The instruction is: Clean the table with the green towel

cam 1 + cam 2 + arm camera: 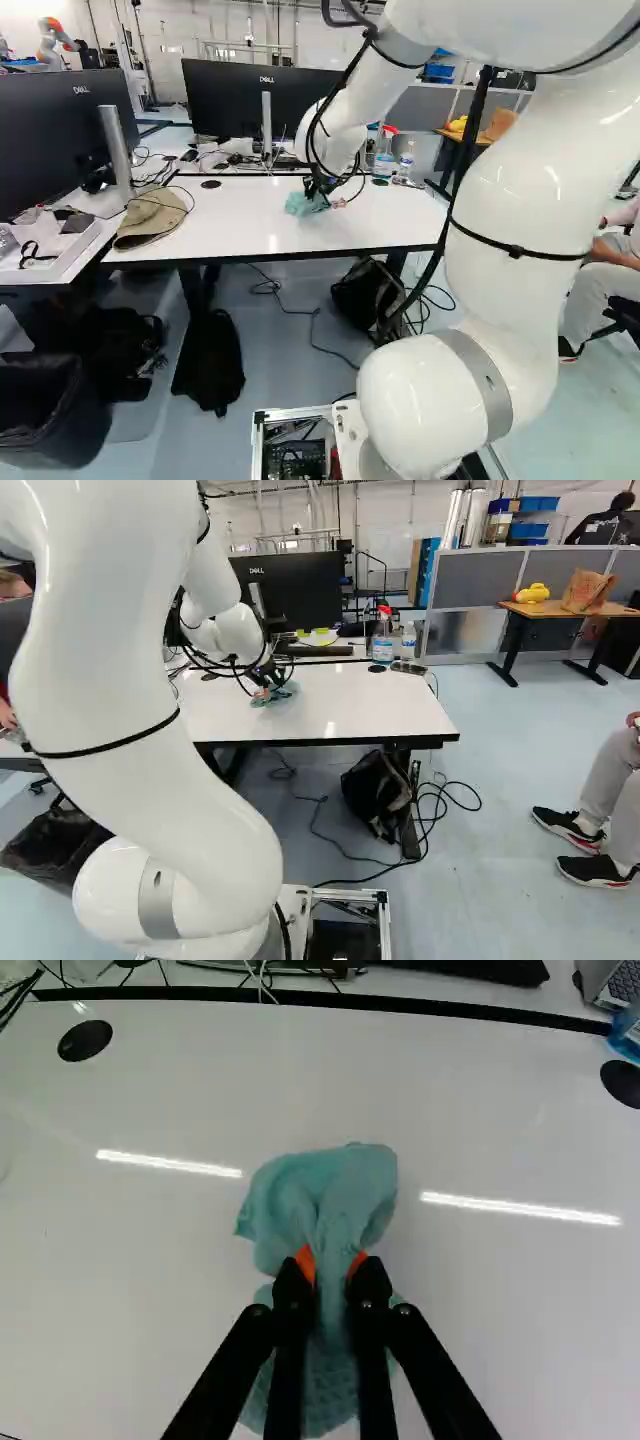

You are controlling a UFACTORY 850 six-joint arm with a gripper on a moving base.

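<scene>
Left base view: reaches down with the arm [505,190] from the right to the white table [240,228], with the gripper [318,190] low over the top and the towel [302,205] bunched against it, near the middle. Has a tan cloth [150,218] at the table's left end, well apart from the towel, and a monitor [225,98] behind the far edge. Under the table, shows a backpack [366,295] on the floor.

Right base view: shows the towel on the table again, just under the gripper, well apart from the near edge. Beyond the towel, at the far right corner, includes a spray bottle [382,640] with a red head and, just beside it, a clear bottle [409,642].

Wrist view: clamps the towel from both sides in the gripper [332,1262], with orange pads [306,1262] pressed into turquoise folds. Spreads in a rumpled lobe ahead of the fingertips and in another beneath the fingers. Shows bare white tabletop on both sides of the towel.
</scene>
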